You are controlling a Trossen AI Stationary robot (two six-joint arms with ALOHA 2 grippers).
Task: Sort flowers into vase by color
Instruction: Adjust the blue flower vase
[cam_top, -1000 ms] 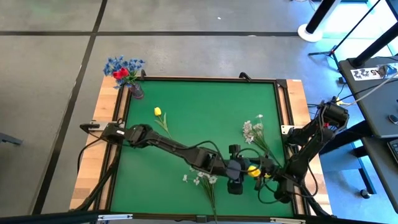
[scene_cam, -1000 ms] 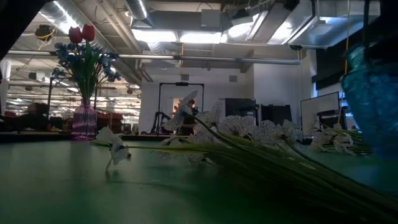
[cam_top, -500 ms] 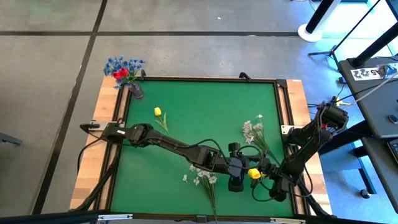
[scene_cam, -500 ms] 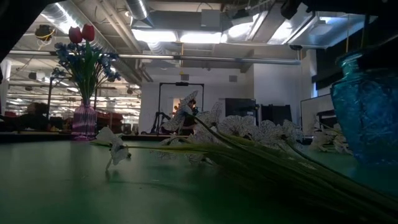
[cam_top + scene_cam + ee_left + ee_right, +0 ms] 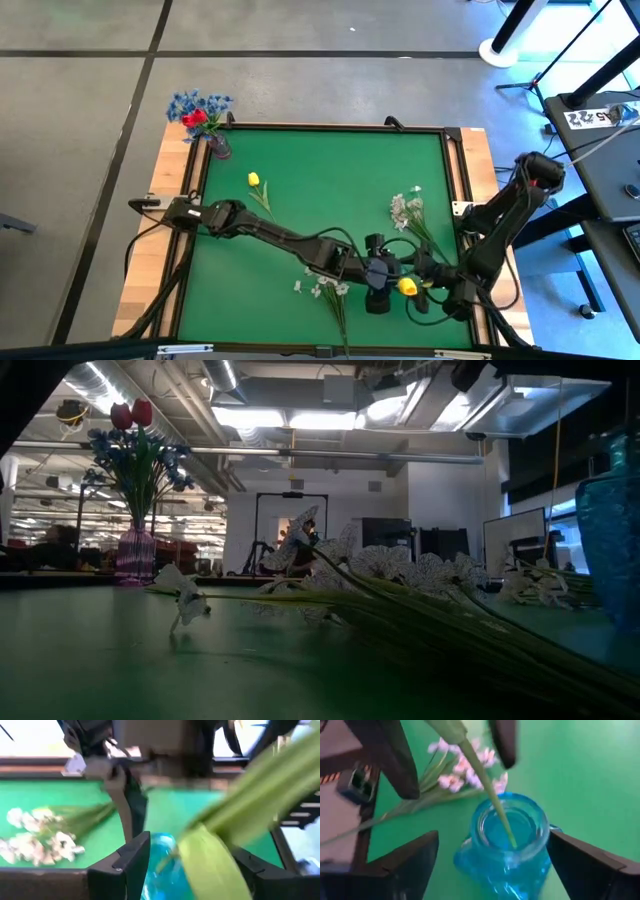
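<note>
A blue glass vase [image 5: 520,857] stands upright on the green mat near the table's near right; it also shows in the low view [image 5: 612,550]. A yellow tulip [image 5: 407,286] stands in it, its green stalk [image 5: 490,790] going down through the mouth. My right gripper [image 5: 495,865] is open, one finger on each side of the vase, with a gap at the left side only. My left gripper [image 5: 190,865] is open just above the vase, and the stalk runs up between its fingers [image 5: 390,755] without any touch that I can see.
A purple vase [image 5: 218,147] with red tulips and blue sprigs stands at the far left corner. Another yellow tulip [image 5: 255,182] lies on the mat left of centre. White sprays lie at the right [image 5: 408,210] and near the front edge [image 5: 325,290].
The yellow tulip's head has moved a little toward the table's near edge, along with my right gripper. In the low view the blue vase has shifted sideways. My right arm's elbow has swung toward the far right.
</note>
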